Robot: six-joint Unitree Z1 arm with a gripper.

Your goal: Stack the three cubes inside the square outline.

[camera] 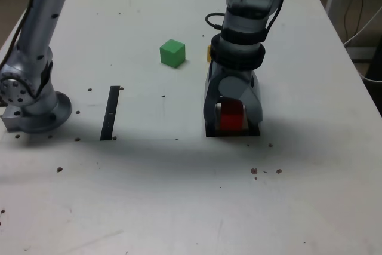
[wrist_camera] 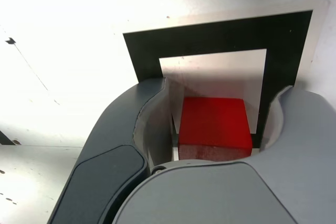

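Note:
The red cube rests on the white centre of the black square outline. My gripper is lowered around it and stands open, with a narrow gap showing on each side of the cube in the wrist view. Farther back on the table sits the green cube, on the exterior view's left of the arm. Only a sliver of the yellow cube peeks out from behind the wrist.
A narrow black strip lies flat on the exterior view's left, close to the arm's base. Small dark specks dot the white table. Its right edge runs beside cables and furniture legs.

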